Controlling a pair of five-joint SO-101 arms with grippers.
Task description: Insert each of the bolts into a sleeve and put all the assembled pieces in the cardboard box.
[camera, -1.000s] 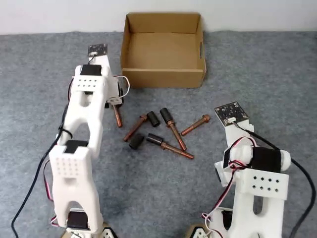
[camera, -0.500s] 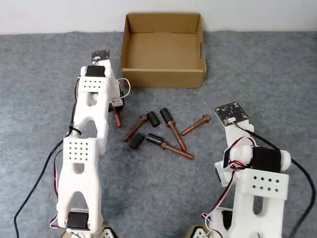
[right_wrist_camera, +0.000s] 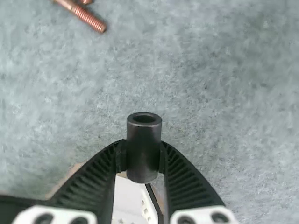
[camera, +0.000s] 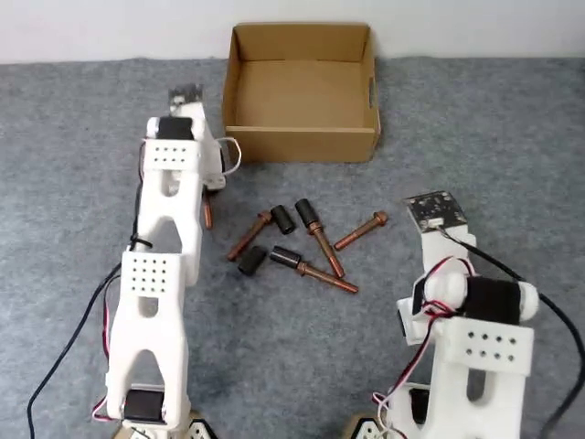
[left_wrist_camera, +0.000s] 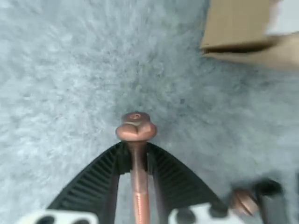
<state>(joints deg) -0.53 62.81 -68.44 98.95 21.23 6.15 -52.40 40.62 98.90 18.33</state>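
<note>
- High view: we see loose bolts and sleeves lying on the carpet in front of the cardboard box.
- Left wrist view: our left gripper clamps a copper bolt.
- Right wrist view: our right gripper clamps a black sleeve above the carpet.

The bolt looks like copper-toned metal with a dull sheen and a threaded shank. The sleeve is smooth matt black. The fingers are ribbed black plastic. The table cloth is grey and fuzzy, and the cardboard box is matt brown.
</note>
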